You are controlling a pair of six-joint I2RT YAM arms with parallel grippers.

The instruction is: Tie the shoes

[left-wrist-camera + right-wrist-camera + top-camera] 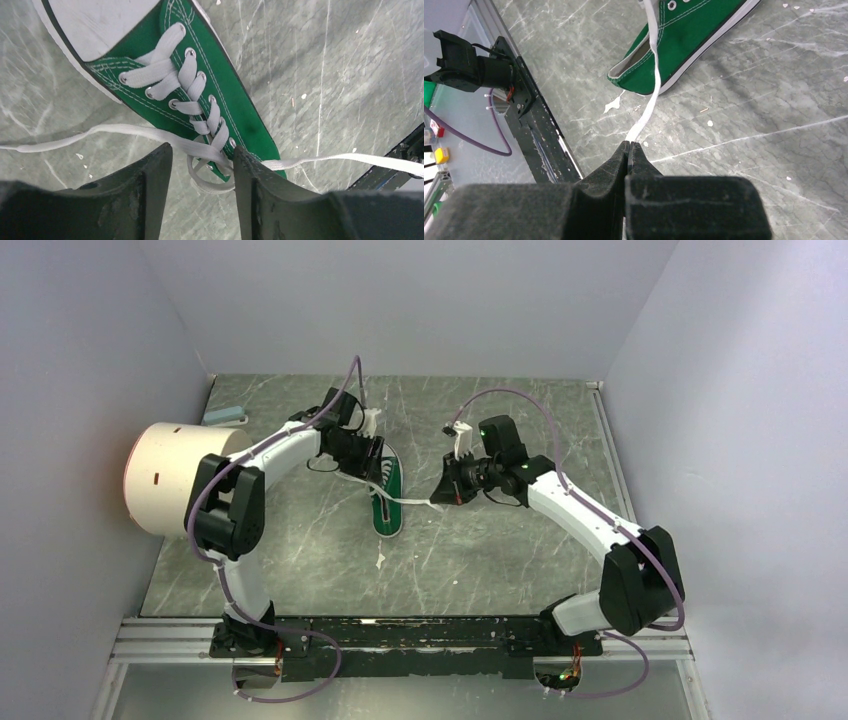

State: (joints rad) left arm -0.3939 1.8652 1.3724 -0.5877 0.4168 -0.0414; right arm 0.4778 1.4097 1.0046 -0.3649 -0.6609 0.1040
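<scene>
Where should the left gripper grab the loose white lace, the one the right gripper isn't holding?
Probably mid-strand on the loose lace, just beside the sneaker. It runs up over the sneaker, so bring the open left gripper straight down, a finger on each edge, pinching across its width.

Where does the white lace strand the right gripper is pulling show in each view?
Top external: white flat lace strand, centre, between green canvas sneaker and right gripper.
Left wrist: strand lower right, leaving the top eyelets.
Right wrist: strand centre, from sneaker down into shut fingertips.
Shared landmark: the sneaker.
</scene>
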